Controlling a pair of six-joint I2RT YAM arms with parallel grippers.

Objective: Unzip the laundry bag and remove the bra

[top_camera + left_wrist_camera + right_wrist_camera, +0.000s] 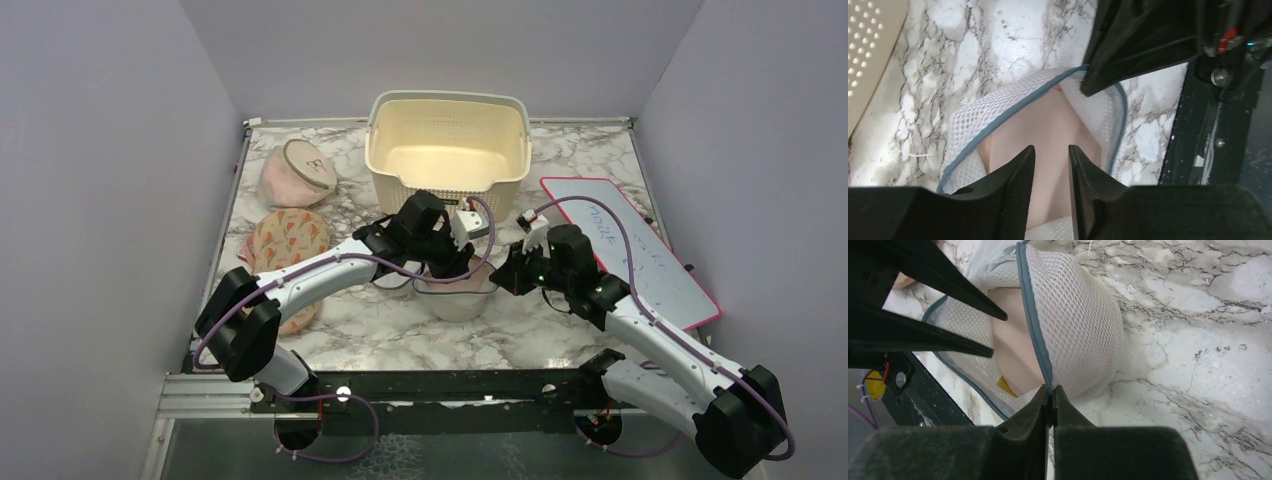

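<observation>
laundry bag [457,301] centre of the top view, zip open, on marble table [400,340] | bra [1043,120] pink, inside the bag | left gripper [1050,150] jaws narrow over the bra (grip unclear) | right gripper [1050,392] pinched on the bag's zip rim | cream basket [447,150] just above

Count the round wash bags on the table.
3. White mesh bag at centre; pink bag at far left; floral bag just nearer than it. A pinkish shape under the left arm may be a fourth.
</observation>
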